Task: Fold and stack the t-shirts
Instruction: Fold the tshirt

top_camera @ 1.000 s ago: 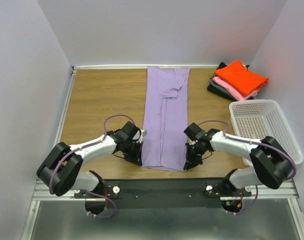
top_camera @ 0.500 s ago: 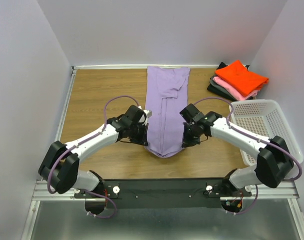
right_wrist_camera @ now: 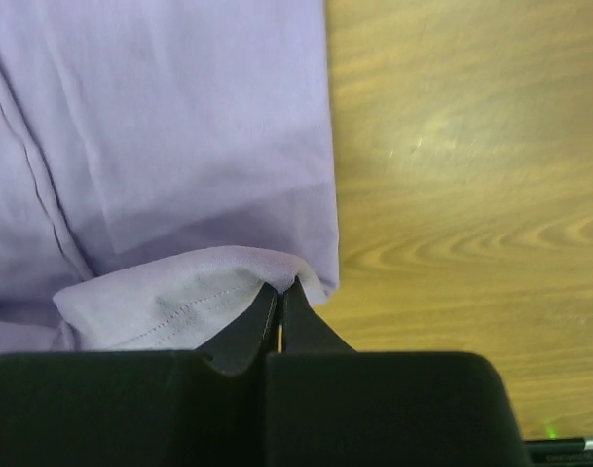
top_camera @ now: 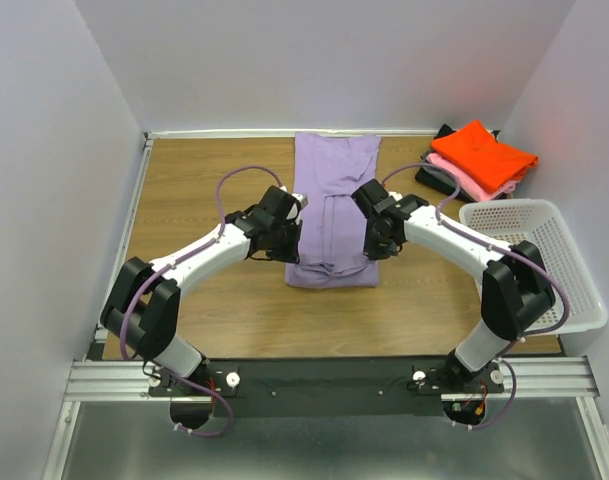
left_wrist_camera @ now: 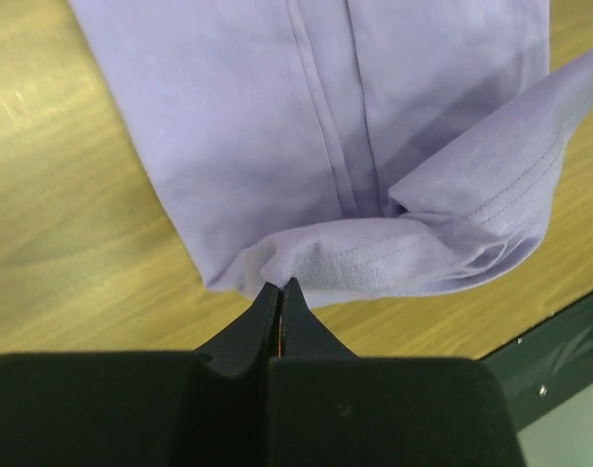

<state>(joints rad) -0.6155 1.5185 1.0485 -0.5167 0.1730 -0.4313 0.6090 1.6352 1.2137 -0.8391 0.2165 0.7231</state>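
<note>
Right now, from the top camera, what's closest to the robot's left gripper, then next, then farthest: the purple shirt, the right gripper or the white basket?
1. purple shirt: pinched in the left gripper itself.
2. right gripper: across the shirt, at its other edge.
3. white basket: far off to the right.

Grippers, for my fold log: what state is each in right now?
Left gripper: shut on a hem corner of the large lavender-purple cloth t-shirt.
Right gripper: shut on the same t-shirt's other hem corner.

We see bright, even light, only soft shadows, little blur, and a pale sheen on the wooden table [right_wrist_camera: 423, 146]
</note>
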